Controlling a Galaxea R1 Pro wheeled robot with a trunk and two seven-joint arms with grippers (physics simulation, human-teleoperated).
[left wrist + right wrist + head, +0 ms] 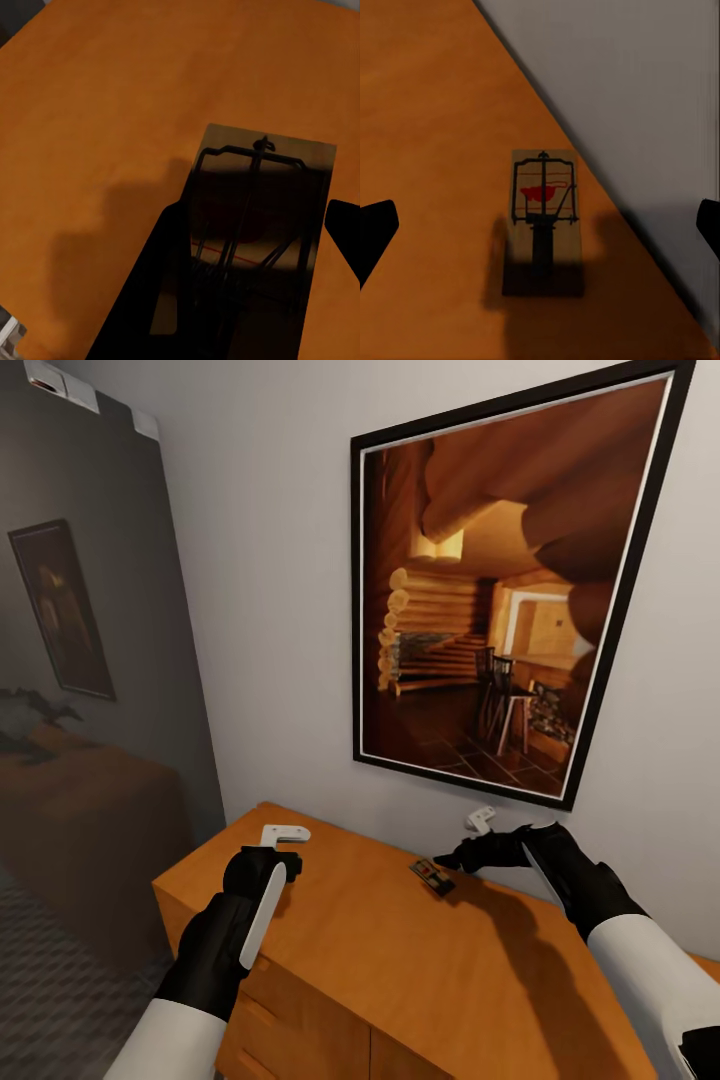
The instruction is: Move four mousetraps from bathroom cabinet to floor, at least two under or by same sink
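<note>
Cabinet (400, 960) top is where we're working, 2 mousetraps showing. Our left gripper (259, 247) is gripping 1 mousetrap (259, 217) between its fingers over the near left end. Our right gripper (470, 855), jaws wide, is hovering by the other mousetrap (431, 876) lying flat near the far wall (280, 610).

White forearm shells, glossy black wrist and hand sections. Left gripper (283, 838): white bracket-shaped tip above black housing, long white strip along it. Right gripper (478, 830): small white tip, tapering black body.
</note>
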